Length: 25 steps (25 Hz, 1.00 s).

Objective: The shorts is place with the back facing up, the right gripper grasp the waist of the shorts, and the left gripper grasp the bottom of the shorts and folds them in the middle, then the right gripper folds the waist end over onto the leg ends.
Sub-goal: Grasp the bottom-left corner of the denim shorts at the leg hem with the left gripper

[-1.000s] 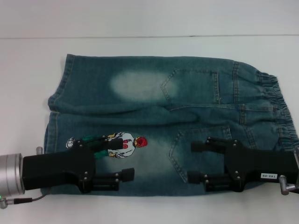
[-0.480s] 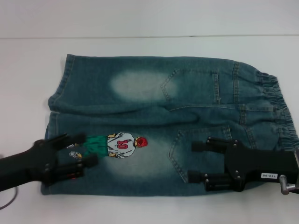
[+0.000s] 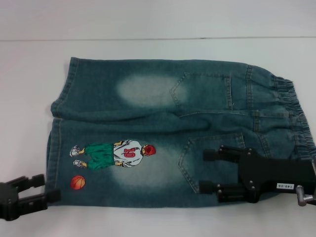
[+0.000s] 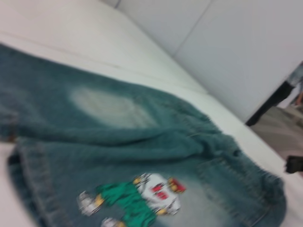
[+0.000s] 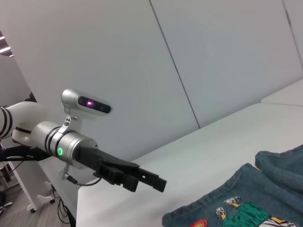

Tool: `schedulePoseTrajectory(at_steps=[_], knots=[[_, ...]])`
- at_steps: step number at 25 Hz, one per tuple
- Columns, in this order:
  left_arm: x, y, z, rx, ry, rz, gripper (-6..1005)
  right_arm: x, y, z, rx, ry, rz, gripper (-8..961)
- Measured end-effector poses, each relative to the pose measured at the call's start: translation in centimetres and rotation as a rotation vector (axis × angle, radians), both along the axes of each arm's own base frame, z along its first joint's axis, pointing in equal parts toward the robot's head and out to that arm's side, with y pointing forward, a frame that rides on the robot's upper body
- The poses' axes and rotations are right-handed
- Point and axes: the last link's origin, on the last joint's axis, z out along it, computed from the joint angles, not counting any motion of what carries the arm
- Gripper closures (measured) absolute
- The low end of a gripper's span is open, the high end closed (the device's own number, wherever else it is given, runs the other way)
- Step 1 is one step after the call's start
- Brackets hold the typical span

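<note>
On the tabletop (image 3: 29, 74) the shorts (image 3: 163, 128) lie flat, back up; left tool (image 3: 42, 190) open off the hem corner, right tool (image 3: 207, 170) open over the near pocket, both unloaded, staged for the grasps.

Your head view looks down from above; both wrist views sit low, sharing the shorts (image 3: 168, 128).

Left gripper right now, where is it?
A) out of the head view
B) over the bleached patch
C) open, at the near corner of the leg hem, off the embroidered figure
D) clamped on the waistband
C: in the head view the left gripper sits open at the near hem corner of the shorts, clear of the embroidered figure and ball.
</note>
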Motion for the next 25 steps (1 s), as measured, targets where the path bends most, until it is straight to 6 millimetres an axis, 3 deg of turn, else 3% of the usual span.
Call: schedulePoseTrajectory(at_steps=[8, 25], knots=[[-1.5, -0.1, -0.1, -0.054, 0.085, 0.076, 85, 0.2, -0.1, 0.1, 0.001, -0.003, -0.006, 43], [-1.4, 0.9, -1.0, -0.114, 0.137, 0.082, 84, 0.2, 0.0, 0.2, 0.006, 0.001, -0.012, 44]])
